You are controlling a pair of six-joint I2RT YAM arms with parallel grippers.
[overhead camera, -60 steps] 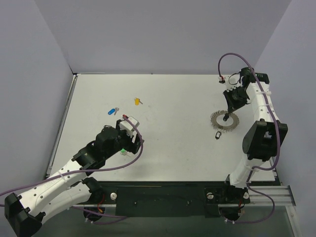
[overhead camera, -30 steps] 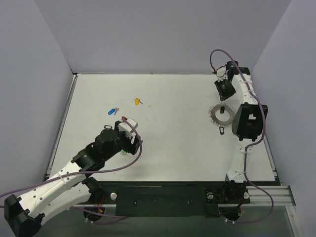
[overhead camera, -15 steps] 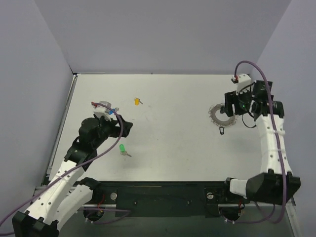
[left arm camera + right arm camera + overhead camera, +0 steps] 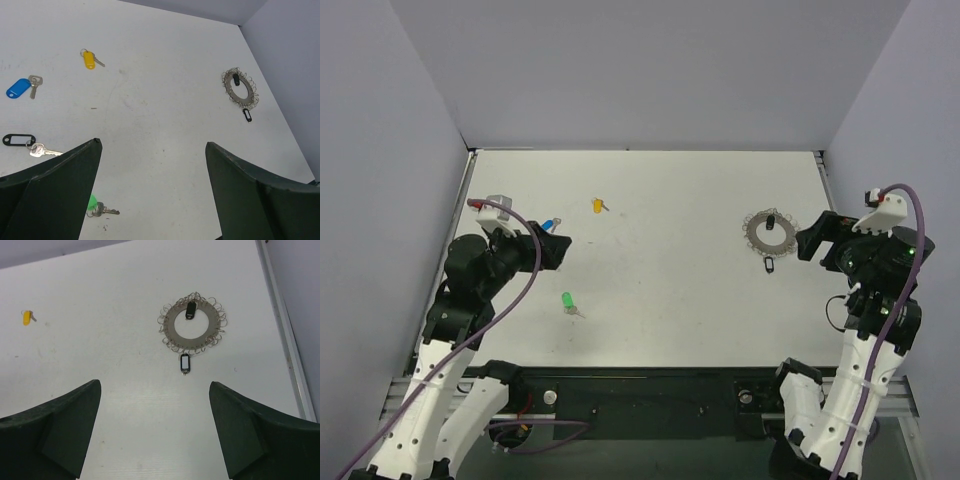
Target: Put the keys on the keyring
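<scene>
**Work surface.** White table (image 4: 670, 300), walled in pale grey on the left, far and right sides. A metal strip (image 4: 285, 340) runs along the right edge. The middle of the table is a broad bare stretch between the two clusters of things.

**Left gripper** (image 4: 152, 145). Fingers spread wide and holding nothing, raised over the left side of the table.

**Right gripper** (image 4: 155, 384). Fingers spread wide and holding nothing, raised over the right side and looking down on the ring.

**Keyring** (image 4: 192, 325). A flat silvery ring fringed with wire loops, lying far right, near the metal strip and well apart from the far wall.

**Keys, right cluster.**
- The black tag on the ring (image 4: 191, 310) lies across its upper band.
- The black tag below the ring (image 4: 184, 362) has a white insert. Its top touches the lower fringe, and whether it is threaded on cannot be told.

**Keys, left cluster.** All lie loose and apart from one another.
- The yellow key (image 4: 88, 59) lies farthest back.
- The blue key (image 4: 20, 87) lies left of it, nearer the left wall.
- The black-framed tag (image 4: 12, 139) has a white insert and silver keys beside it.
- The green key (image 4: 92, 204) lies nearest the front edge, just beside the left finger in the left wrist view.

**Writing.** Any marks on the white inserts and the key blades are too small to read.
</scene>
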